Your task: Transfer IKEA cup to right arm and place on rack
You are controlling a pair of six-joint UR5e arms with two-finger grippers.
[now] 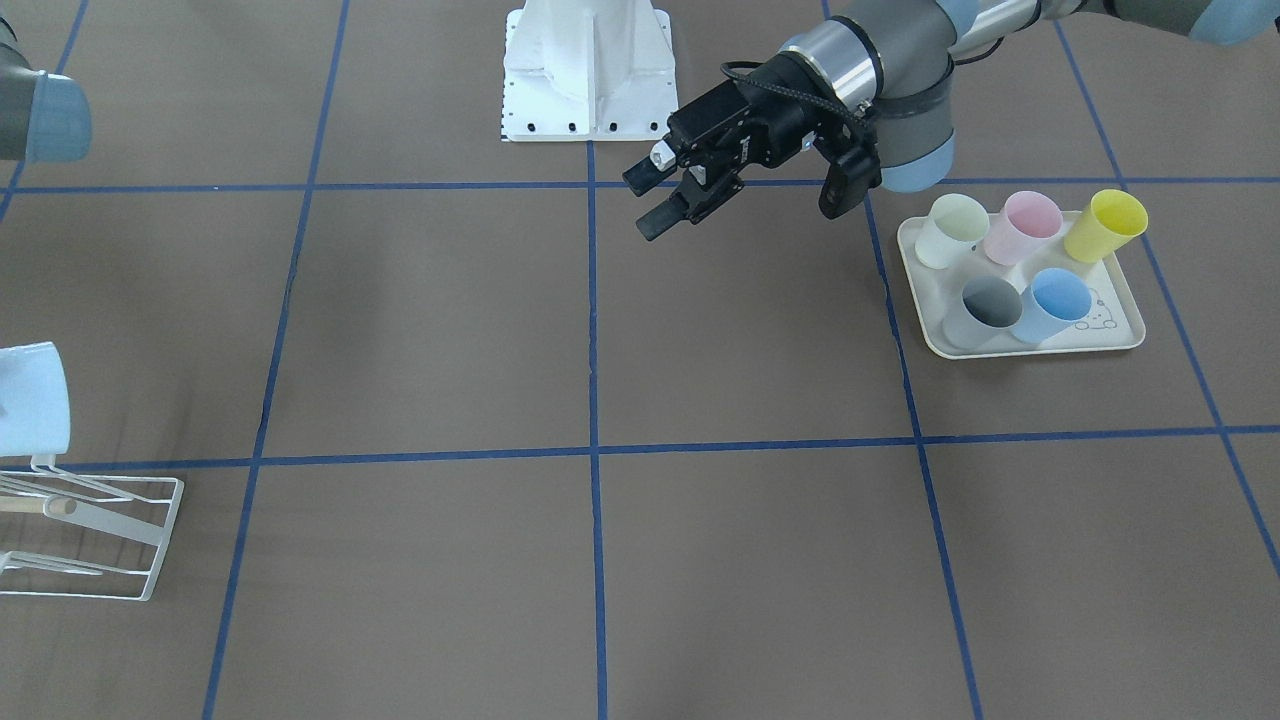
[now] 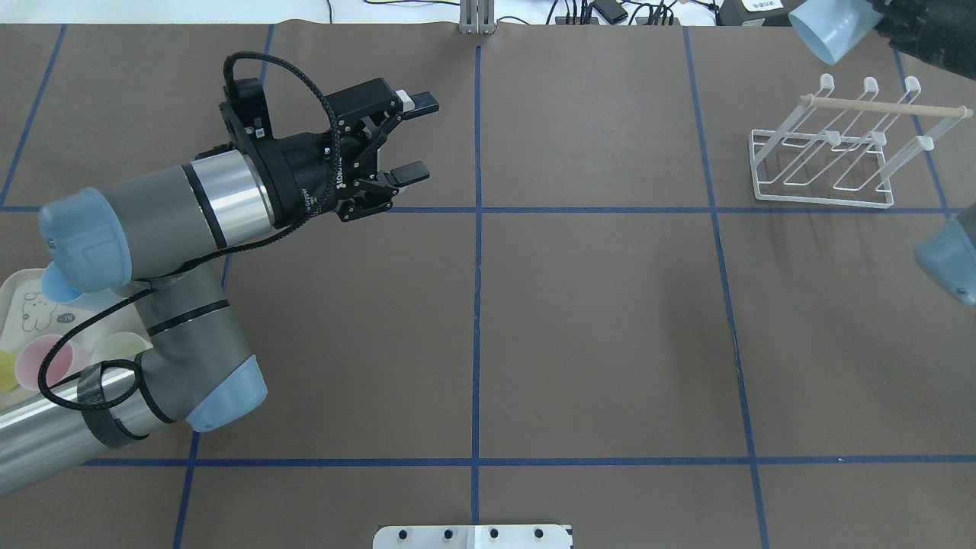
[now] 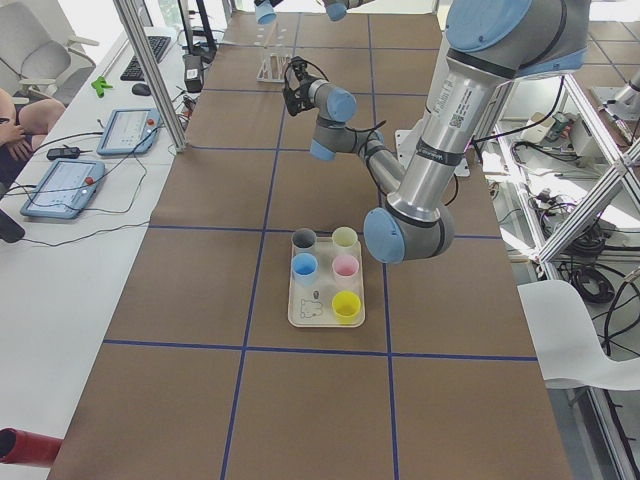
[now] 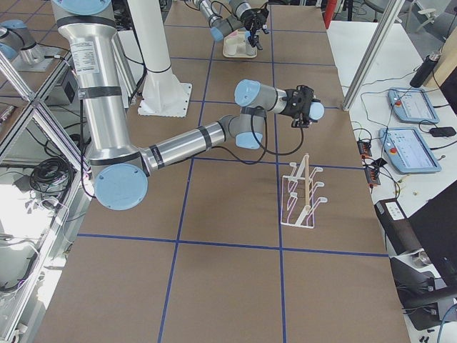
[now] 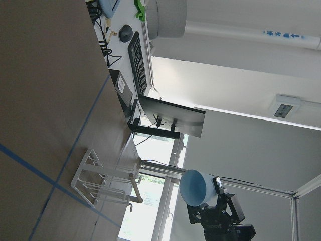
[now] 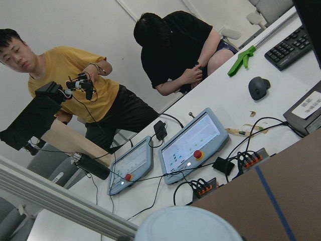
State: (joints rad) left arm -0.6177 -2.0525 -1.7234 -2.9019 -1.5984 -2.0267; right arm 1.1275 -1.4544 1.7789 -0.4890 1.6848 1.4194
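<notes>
Filling the bottom of the right wrist lens, that pale rim is the blue cup (image 6: 188,224), and the right tool (image 5: 210,203) has it clamped by the base, mouth pointing away from the fingers. It hangs in the air just past the far side of the rack (image 2: 833,138), not on a prong yet. The left tool (image 2: 418,139) is empty with its jaws spread, well apart on the left over bare tabletop (image 2: 595,320). By who holds the cup, the hand-over looks finished; only the placing remains.

Now the danger. The cup is tilted, so its rim could clip the wooden dowel (image 2: 877,106) or an upturned prong on the way down. That wire frame looks light and could be shoved or tipped. Let go off-centre and the cup rolls off.

Room? Plenty through the middle. The rack sits in the far right corner, close to the tabletop's edges, with the right arm's wrist just beside its near side. The tray (image 1: 1040,350) of spare cups is far off on the left.
</notes>
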